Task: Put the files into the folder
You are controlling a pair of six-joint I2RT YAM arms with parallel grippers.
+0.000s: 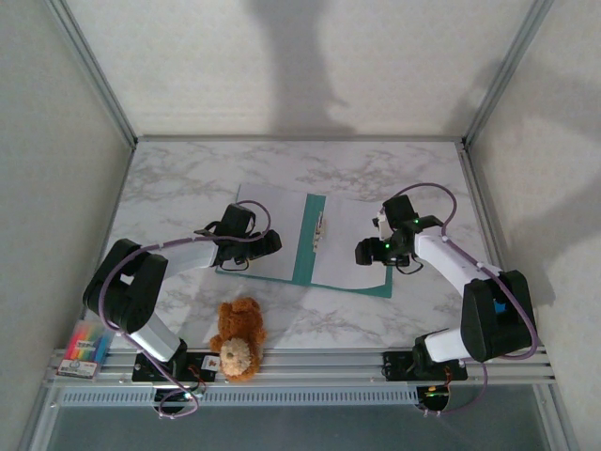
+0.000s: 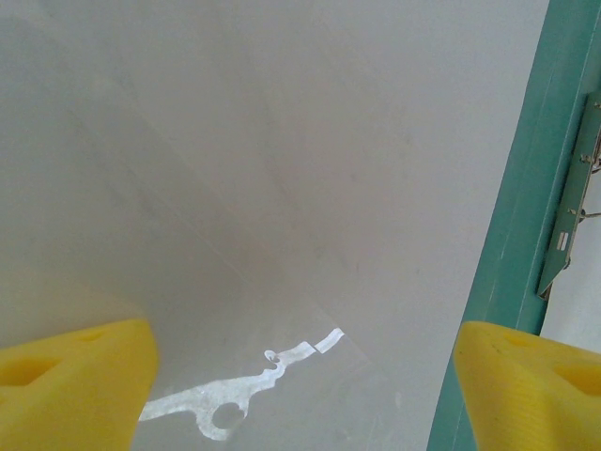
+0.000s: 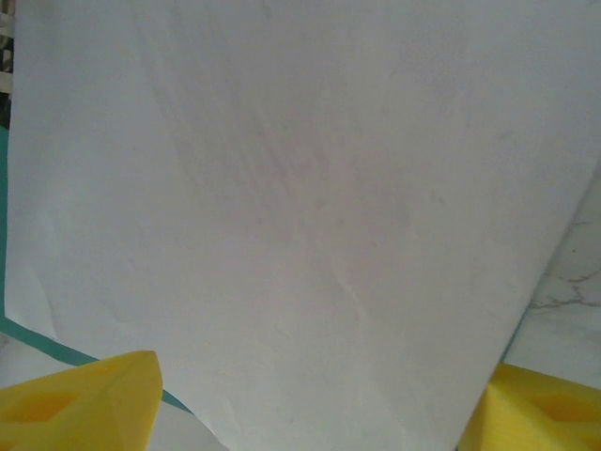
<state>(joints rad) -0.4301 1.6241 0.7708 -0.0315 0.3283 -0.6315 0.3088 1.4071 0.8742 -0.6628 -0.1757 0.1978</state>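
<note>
The teal folder (image 1: 308, 240) lies open on the marble table, its spine strip in the middle. The pale inside of its left cover (image 2: 282, 169) passes under my left gripper (image 2: 305, 376), which hangs open just above it; the spine (image 2: 512, 207) and a metal clip (image 2: 568, 216) lie to its right. The files (image 1: 346, 240), white sheets, lie flat on the folder's right half. My right gripper (image 1: 364, 252) is over their near right part. Its yellow fingers (image 3: 80, 399) stand wide apart over the paper (image 3: 310, 207) with nothing clamped between them. A teal edge (image 3: 38, 340) peeks out beside the sheets.
A brown teddy bear (image 1: 238, 338) sits at the table's front edge, between the arm bases. A small colourful box (image 1: 84, 349) lies at the front left corner. Bare marble (image 1: 188, 178) surrounds the folder. Metal frame posts (image 1: 94, 70) rise at the back corners.
</note>
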